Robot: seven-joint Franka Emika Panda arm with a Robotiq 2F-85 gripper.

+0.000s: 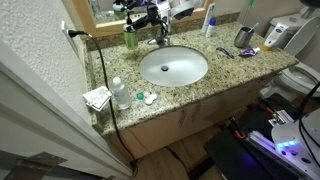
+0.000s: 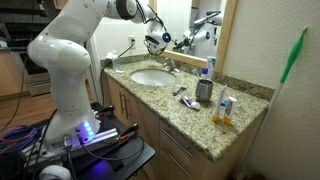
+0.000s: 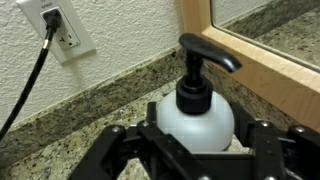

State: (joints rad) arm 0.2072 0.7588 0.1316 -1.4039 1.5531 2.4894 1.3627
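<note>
Soap pump bottle [image 3: 195, 115] upright at granite bench [image 3: 90, 110], long axis vertical, dead centre between fingers of pincer [image 3: 190, 150]. Pincer fairly wide, fingers close by either side of bottle, whether pressing it can't be told.

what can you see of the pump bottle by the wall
The pump bottle has a green body and a round whitish top, plastic by its look, with a black collar and a black pump head whose spout points right in the wrist view. It is upright at the speckled stone counter, close to the wall and the wooden mirror frame. The tool straddles it, a finger on each side; whether they press it cannot be told.
</note>
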